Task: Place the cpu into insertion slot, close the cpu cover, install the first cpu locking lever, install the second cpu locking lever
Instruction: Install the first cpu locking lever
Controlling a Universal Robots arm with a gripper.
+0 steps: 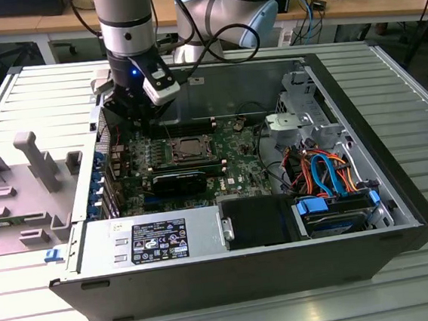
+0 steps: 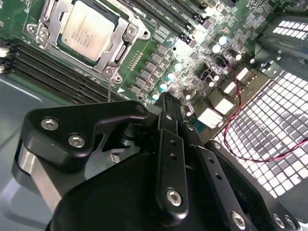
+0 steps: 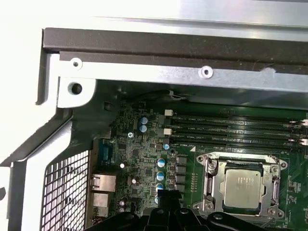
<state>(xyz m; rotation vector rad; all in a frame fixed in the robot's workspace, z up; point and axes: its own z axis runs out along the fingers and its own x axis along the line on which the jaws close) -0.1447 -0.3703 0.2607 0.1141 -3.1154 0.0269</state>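
The cpu (image 1: 194,147) (image 2: 89,31) (image 3: 245,185) lies flat in its socket on the green motherboard (image 1: 237,162), dull silver top up. The cpu cover (image 2: 126,48) (image 3: 210,168), a thin silver frame, lies down around it. A thin metal lever rod (image 2: 109,89) runs out from the socket corner nearest the gripper. My gripper (image 1: 141,126) (image 2: 166,98) (image 3: 163,195) hangs over the board beside the socket, towards the exterior view's left, its black fingers pressed together with nothing between them. It touches neither the cpu nor the cover.
The open computer case (image 1: 399,188) holds a power supply (image 1: 153,238) at the front and a drive bay with blue and orange cables (image 1: 329,172) at the exterior view's right. Memory slots (image 3: 231,125) run beside the socket. A perforated case wall (image 3: 62,192) stands close to the gripper.
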